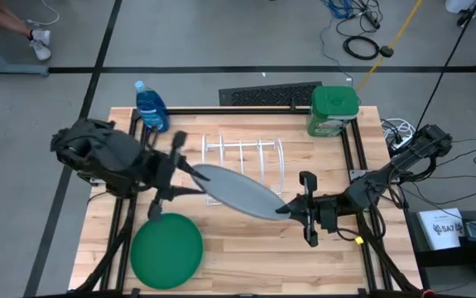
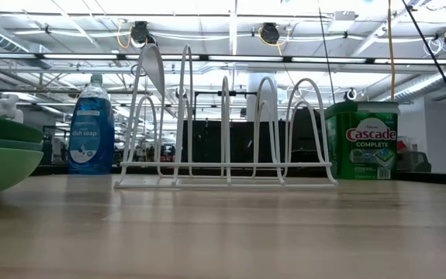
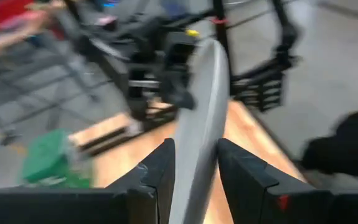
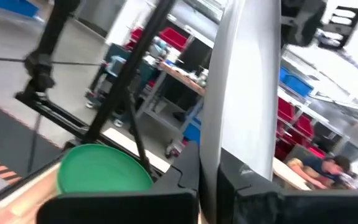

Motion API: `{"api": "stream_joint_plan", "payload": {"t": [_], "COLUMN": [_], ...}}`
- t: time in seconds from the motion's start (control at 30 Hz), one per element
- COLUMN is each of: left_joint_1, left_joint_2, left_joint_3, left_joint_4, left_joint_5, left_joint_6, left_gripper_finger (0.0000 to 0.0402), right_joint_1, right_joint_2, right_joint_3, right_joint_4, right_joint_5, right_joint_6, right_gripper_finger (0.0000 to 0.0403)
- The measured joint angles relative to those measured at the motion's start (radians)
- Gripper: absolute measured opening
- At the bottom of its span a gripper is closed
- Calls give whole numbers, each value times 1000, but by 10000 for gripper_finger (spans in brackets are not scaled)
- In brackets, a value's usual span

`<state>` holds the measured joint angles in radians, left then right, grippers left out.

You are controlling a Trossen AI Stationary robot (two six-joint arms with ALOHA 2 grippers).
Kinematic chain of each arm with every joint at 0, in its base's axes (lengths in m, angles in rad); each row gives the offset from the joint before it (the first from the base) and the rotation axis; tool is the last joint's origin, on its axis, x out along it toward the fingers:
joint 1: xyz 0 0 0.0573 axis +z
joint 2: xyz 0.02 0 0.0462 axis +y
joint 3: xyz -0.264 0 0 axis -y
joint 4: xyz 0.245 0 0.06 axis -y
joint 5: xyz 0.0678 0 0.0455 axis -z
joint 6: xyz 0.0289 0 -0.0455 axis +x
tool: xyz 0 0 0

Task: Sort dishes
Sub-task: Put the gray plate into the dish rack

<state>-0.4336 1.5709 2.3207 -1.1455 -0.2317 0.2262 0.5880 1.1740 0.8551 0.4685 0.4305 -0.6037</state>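
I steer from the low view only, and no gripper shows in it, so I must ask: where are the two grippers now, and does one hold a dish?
Observer: The right gripper is shut on the rim of the grey plate, above the table.
Operator: And the left one?
Observer: The left gripper is at the opposite rim of that plate. I cannot tell if it grips.
Operator: Where is the plate relative to the rack?
Observer: From above, it lies slantwise across the front part of the white wire rack. I cannot tell whether it touches the wires.
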Motion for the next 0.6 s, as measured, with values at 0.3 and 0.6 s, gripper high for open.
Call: {"api": "stream_joint_plan", "payload": {"t": [0.3,0.6], "left_joint_1": [-128,-236], "left_joint_2": [-59,-59], "left_joint_3": [0,-3], "left_joint_4": [110,89], "left_joint_5": [-467,-742], "left_joint_6": [-41,-143], "left_gripper_finger": [123,123], "right_joint_1": [-39,-144], "right_joint_2": [29,264], "right_joint_3": [0,0], "right_joint_4": [190,699], "right_joint_5": [119,136], "right_joint_6": [82,249], "right_gripper_finger": [4,4]}}
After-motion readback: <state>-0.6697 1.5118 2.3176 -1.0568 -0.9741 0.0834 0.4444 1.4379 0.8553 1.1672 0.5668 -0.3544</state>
